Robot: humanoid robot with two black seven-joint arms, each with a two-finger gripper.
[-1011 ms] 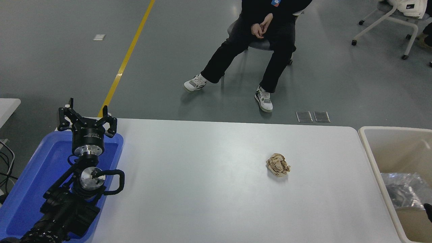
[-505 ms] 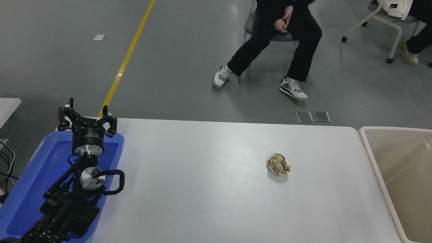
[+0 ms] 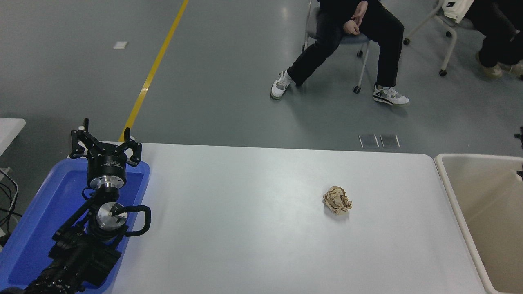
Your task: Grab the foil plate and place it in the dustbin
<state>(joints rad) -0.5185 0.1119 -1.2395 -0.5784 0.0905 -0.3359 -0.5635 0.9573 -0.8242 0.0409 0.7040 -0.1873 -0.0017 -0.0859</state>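
The foil plate is out of view. The beige dustbin (image 3: 443, 173) stands against the table's right end, and only its bare inner walls show. Two small black slivers of my right arm (image 3: 520, 134) poke in at the right edge above the dustbin's far rim; too little of it shows to tell the gripper's state. My left gripper (image 3: 104, 143) is parked open over the far end of a blue tray at the lower left, holding nothing.
A crumpled brown paper ball (image 3: 337, 199) lies on the white table (image 3: 245, 212), right of centre. The shallow blue tray (image 3: 36, 220) sits under the left arm. A person sits on a wheeled chair (image 3: 351, 38) beyond the table's far side.
The foil plate that lay inside the dustbin a second ago no longer shows. The black arm part at the lower right edge has gone; slivers now show higher. The seated person rolled back and right.
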